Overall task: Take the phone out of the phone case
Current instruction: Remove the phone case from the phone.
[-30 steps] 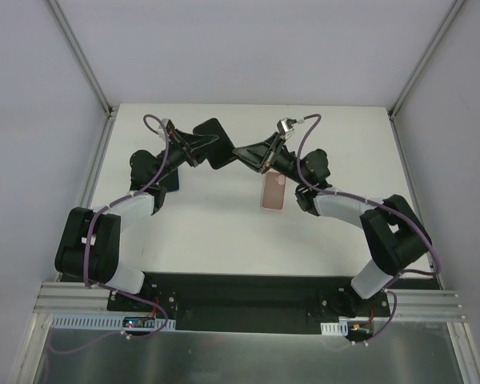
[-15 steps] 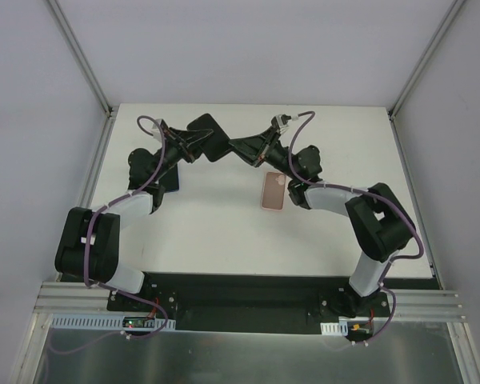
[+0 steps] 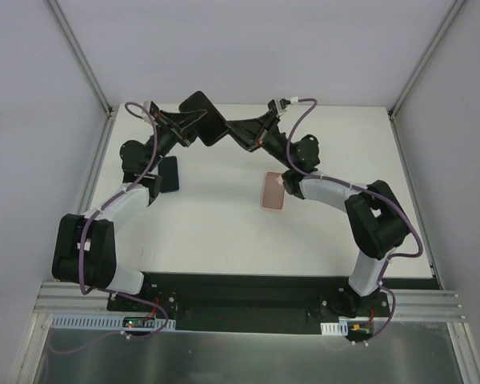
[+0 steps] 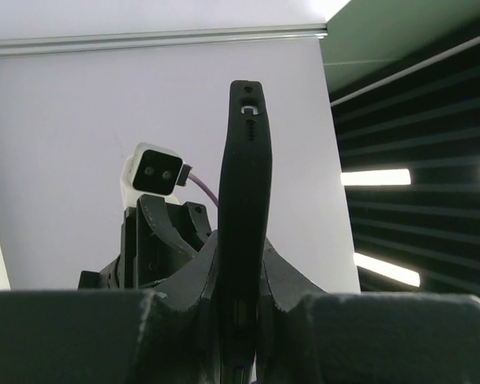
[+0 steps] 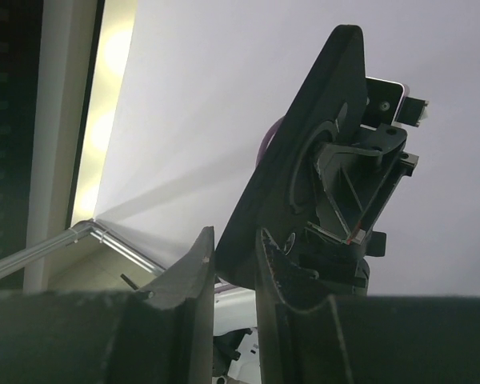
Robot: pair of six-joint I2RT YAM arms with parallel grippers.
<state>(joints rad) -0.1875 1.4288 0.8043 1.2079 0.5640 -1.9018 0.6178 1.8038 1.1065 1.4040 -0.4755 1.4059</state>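
Note:
The black phone [image 3: 207, 119] is held in the air over the far edge of the table, between both grippers. My left gripper [image 3: 189, 122] is shut on its left end. In the left wrist view the phone [image 4: 244, 192] stands edge-on between the jaws of the left gripper [image 4: 242, 244]. My right gripper [image 3: 234, 131] grips its right end. In the right wrist view the phone [image 5: 300, 168] fills the gap of the right gripper [image 5: 234, 244]. The salmon-pink phone case [image 3: 273, 191] lies flat on the table below the right arm, apart from the phone.
A dark rectangular object [image 3: 170, 174] lies on the table under the left arm. Metal frame posts [image 3: 78, 54] rise at the table's back corners, and grey walls close in both sides.
Both grippers have lifted the phone together, up and toward the back left. The pink case has stayed where it lay on the table.

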